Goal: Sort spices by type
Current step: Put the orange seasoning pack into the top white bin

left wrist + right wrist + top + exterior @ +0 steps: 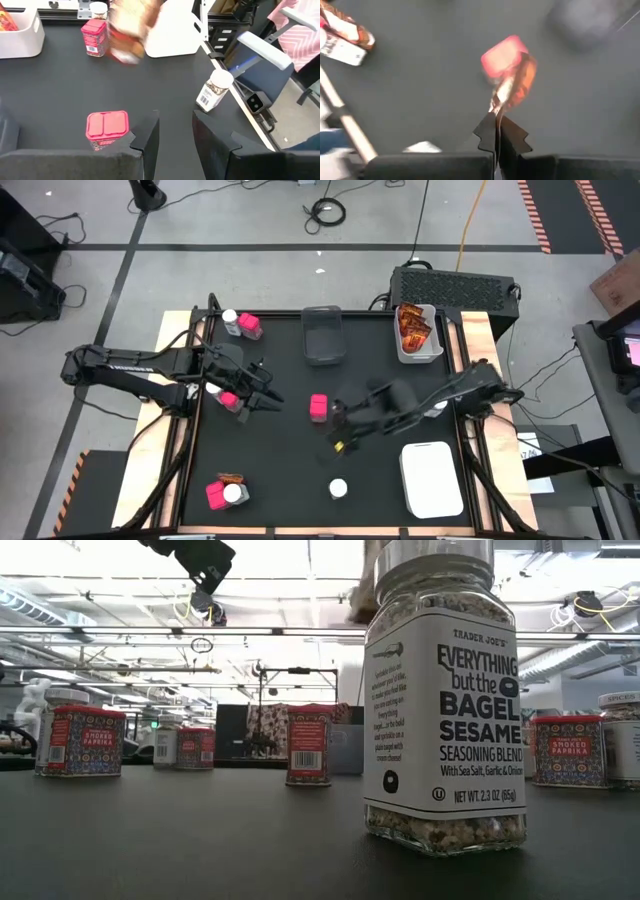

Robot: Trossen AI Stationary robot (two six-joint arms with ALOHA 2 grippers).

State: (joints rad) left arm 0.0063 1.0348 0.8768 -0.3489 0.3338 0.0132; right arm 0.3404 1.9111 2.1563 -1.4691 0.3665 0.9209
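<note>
My right gripper (pixel 497 122) hangs over the middle of the black table, shut on an orange-red crinkly sachet (pixel 519 80), which shows blurred. A pink pack (pixel 502 55) stands on the table beyond it. My left gripper (pixel 175 132) is open at the table's left with nothing between its fingers, a pink pack (pixel 106 127) beside it. A clear jar with a white lid (pixel 339 488) stands near the front edge. More packs, jars and one sachet (pixel 228 490) sit at the left corners. My right gripper pinches one edge of the sachet (pixel 500 102) between its two fingertips, which come slanting down from above. The rest of the sachet sticks out past the fingertips, lifted clear of the table.
A white bin (pixel 432 352) at the far right holds orange-red sachets. A second white bin (pixel 432 478) sits at the near right and a dark grey tray (pixel 322 335) at the far middle. Free table lies between them.
</note>
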